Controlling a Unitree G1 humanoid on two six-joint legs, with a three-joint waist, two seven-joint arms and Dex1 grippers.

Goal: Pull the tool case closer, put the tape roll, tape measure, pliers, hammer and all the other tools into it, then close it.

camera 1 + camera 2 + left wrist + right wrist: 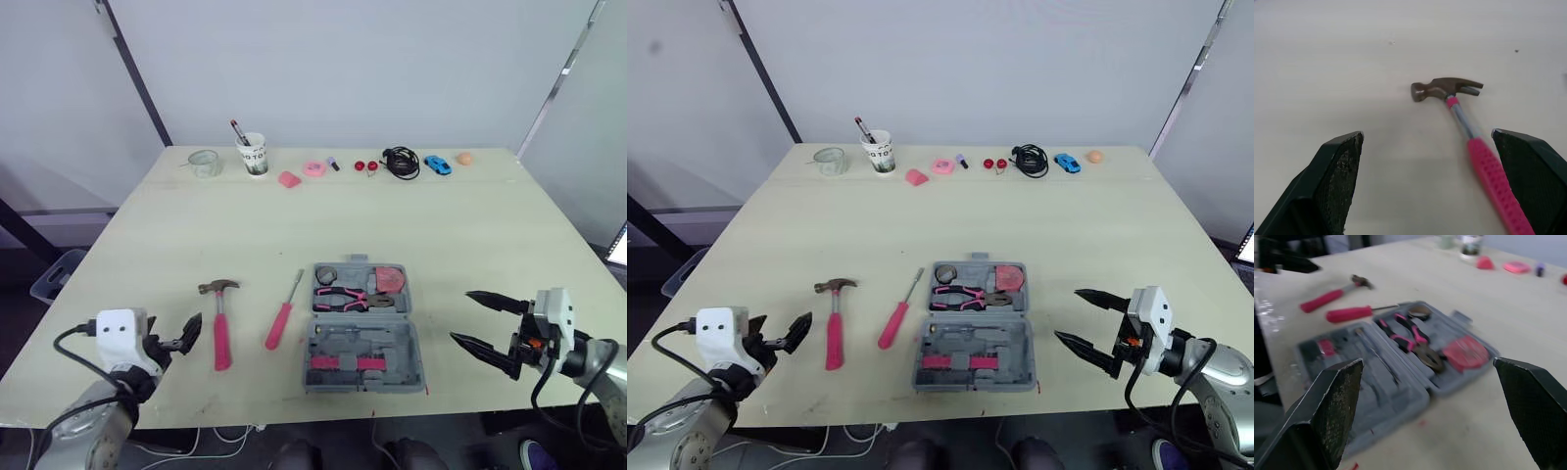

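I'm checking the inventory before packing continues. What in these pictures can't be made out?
- Hammer: the handle end is cut off by the left wrist view's edge, beside the open left gripper.
- Tool case: the near half's contents are blurred in the right wrist view, with one corner behind a finger of the open right gripper.
- Print on the paper cup, and what the small red items are: too small in the eye views.

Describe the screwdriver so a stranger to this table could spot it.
On the pale wooden table, look just left of the open grey plastic tool case. The pink-handled screwdriver lies there, between it and the pink-handled hammer. Unlike the hammer, it has a thin shaft and no head.
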